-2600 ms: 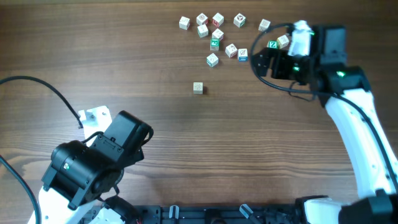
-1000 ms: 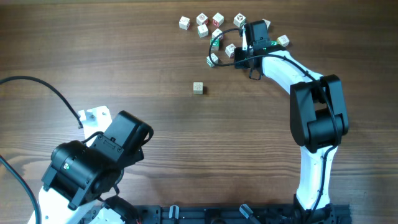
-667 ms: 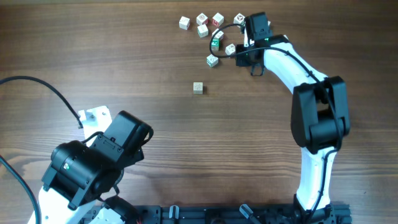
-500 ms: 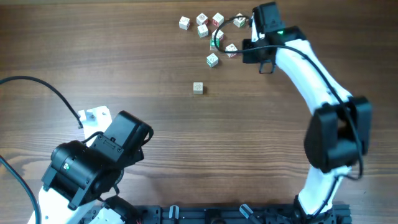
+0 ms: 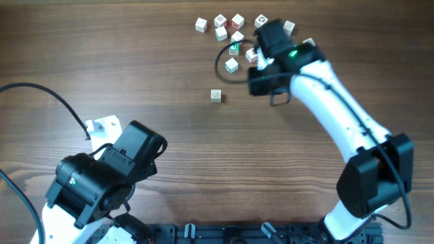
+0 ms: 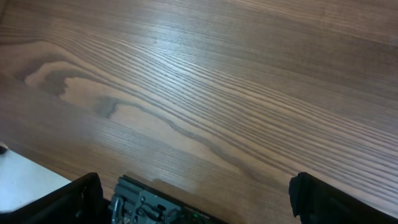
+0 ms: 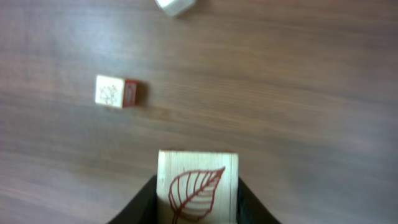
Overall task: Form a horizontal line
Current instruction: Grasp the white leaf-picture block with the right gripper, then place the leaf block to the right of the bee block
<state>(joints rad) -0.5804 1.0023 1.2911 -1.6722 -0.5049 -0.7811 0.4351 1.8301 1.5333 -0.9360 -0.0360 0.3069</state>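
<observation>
My right gripper point(image 7: 197, 200) is shut on a whitish wooden cube point(image 7: 197, 180) with a red leaf print, held above the table. From overhead the right arm point(image 5: 271, 68) hangs just below the scattered cubes and hides the held cube. A lone faint-marked cube point(image 5: 215, 95) lies to its left. No horizontal line of cubes is in view. In the right wrist view a small cube with a red side point(image 7: 116, 91) lies ahead to the left. My left gripper point(image 6: 202, 200) stands open over bare wood at the near left.
Several loose cubes with green and red prints point(image 5: 231, 65) are scattered at the far middle of the table point(image 5: 169, 135). A white bracket point(image 5: 102, 125) and a black cable point(image 5: 41, 91) lie at the left. Another cube's corner point(image 7: 175, 6) shows at the right wrist view's top edge.
The right arm has pulled back from among the scattered cubes toward the near side and left, with the leaf cube in its jaws. The left arm has not moved.
</observation>
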